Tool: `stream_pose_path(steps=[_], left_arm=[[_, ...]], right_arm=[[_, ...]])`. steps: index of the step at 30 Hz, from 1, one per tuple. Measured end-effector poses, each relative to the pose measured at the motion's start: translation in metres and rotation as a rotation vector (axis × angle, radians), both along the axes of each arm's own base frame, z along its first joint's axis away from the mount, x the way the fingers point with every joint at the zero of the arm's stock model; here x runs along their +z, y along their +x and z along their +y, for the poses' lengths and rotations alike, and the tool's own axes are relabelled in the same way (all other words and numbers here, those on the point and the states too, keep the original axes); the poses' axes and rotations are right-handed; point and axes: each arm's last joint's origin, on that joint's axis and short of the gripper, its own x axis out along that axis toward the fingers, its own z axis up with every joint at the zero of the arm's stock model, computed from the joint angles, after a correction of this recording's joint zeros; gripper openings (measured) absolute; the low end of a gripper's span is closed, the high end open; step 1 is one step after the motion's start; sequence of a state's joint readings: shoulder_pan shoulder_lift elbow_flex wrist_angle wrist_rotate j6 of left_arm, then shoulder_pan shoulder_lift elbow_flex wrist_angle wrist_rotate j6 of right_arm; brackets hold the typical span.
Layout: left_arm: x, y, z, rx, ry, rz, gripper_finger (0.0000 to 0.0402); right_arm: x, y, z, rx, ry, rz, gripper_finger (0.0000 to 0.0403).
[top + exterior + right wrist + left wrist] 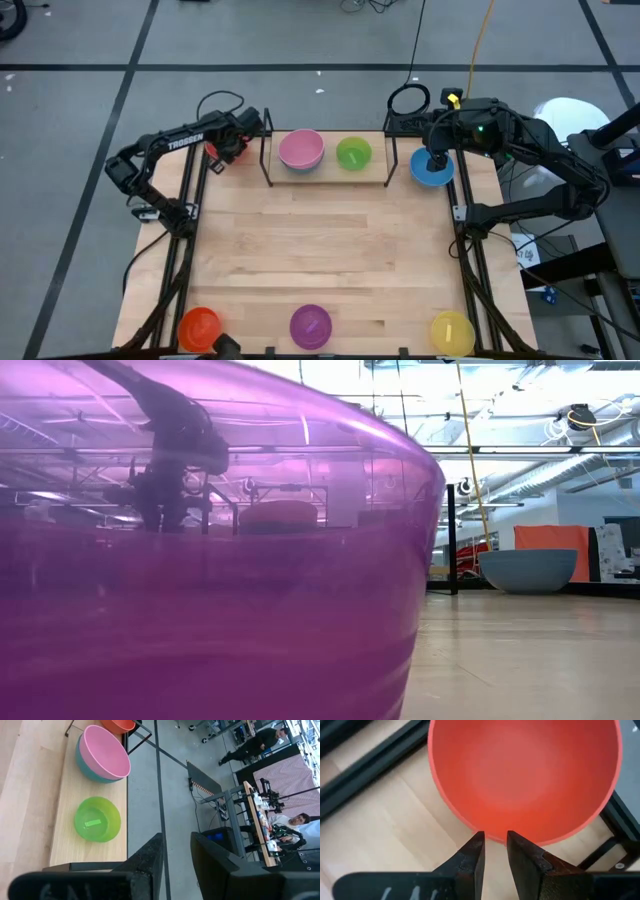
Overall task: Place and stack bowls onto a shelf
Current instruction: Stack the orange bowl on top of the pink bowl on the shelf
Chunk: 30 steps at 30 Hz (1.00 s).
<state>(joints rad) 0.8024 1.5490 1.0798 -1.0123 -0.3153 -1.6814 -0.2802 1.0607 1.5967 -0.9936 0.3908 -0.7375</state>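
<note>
A red bowl (222, 150) (525, 775) sits on the table's far left corner, just left of the shelf (325, 178). My left gripper (495, 836) points down over it, open by a narrow gap, fingertips at the bowl's rim. On the shelf a pink bowl (300, 148) (105, 752) is nested in a teal one (82, 762), with a green bowl (353, 153) beside them. A blue bowl (430, 170) rests on the table right of the shelf. My right gripper (176, 840) hangs high above it, open, with nothing between its fingers. My left gripper comes from above with both fingertips (476, 845) over the red bowl's rim (495, 841), which runs across the gap rather than between the fingers. I cannot tell whether the fingertips touch the rim.
Orange (198, 327), purple (310, 325) and yellow (452, 332) bowls stand along the table's near edge; the purple one fills the low view (200, 610). Black frame rails (185, 250) run along both table sides. The table's middle is bare wood. People stand in the room beyond.
</note>
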Motion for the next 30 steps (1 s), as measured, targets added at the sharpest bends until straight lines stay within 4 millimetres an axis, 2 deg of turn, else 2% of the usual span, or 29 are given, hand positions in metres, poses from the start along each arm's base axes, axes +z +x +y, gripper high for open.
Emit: stream_pose_path(steps=[5,7,23,30], left_arm=[[-0.0001,-0.0007,-0.0007,0.003,-0.007,0.007,0.0088],[-0.0001,-0.0016,-0.0015,-0.05,-0.023,0.034,0.0088],[-0.0001,-0.0091,0.0005,-0.914,-0.218,0.313,0.0088],[-0.0002,-0.0092,-0.0002,-1.199,-0.282,0.381,0.0088]], right_arm=[[-0.0001,0.0,0.0,-0.006,0.009,-0.007,0.0093],[-0.0001,-0.0001,0.0,-0.007,0.01,-0.007,0.0093],[-0.0001,0.0,0.0,-0.005,0.012,-0.008,0.0093],[-0.0001,0.0,0.0,-0.006,0.013,-0.01,0.0093]])
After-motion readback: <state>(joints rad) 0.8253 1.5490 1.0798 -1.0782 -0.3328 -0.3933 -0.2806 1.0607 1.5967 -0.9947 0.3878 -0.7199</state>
